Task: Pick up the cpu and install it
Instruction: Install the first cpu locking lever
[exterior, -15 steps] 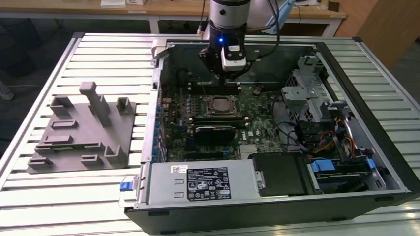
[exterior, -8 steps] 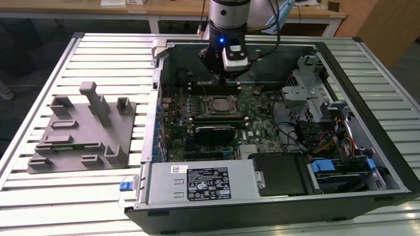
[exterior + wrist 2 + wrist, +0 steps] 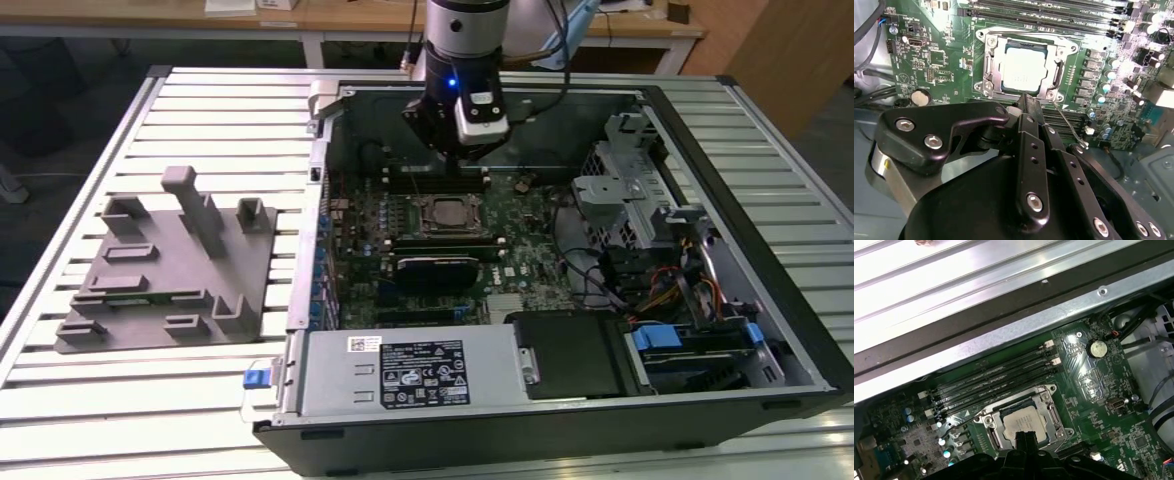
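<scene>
cpu (image 3: 1024, 66) seated in socket (image 3: 990, 75), jaws empty above, lettering unreadable

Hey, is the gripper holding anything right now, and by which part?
Nothing is held: the cpu sits in the socket, with the gripper above it, fingers together.

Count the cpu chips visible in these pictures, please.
1. The cpu sits in the socket on the green motherboard, inside the open computer case, just ahead of the claw. Another could be hidden under the arm.
</scene>
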Controlling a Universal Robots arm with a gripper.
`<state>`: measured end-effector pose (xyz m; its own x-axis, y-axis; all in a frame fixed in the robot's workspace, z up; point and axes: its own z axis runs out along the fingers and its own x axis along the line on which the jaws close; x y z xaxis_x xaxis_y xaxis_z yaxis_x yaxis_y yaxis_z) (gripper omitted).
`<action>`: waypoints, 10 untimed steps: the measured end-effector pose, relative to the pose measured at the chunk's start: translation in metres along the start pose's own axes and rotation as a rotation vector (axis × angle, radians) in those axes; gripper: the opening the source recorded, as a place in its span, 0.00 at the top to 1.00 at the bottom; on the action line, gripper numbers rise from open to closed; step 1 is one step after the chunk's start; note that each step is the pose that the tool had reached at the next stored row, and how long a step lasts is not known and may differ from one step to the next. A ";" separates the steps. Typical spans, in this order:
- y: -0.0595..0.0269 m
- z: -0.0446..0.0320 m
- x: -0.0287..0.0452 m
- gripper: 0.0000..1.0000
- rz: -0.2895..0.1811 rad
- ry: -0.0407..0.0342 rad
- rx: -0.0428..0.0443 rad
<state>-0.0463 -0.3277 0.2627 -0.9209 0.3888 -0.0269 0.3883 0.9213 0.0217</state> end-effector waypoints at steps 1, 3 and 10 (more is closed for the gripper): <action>0.0000 0.0000 0.0000 0.89 -0.005 0.0002 -0.0001; 0.0000 0.0000 0.0000 0.89 -0.017 0.0004 -0.0005; 0.0000 0.0000 0.0000 0.89 -0.059 0.0013 -0.0016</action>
<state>-0.0463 -0.3278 0.2626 -0.9424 0.3334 -0.0269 0.3329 0.9427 0.0217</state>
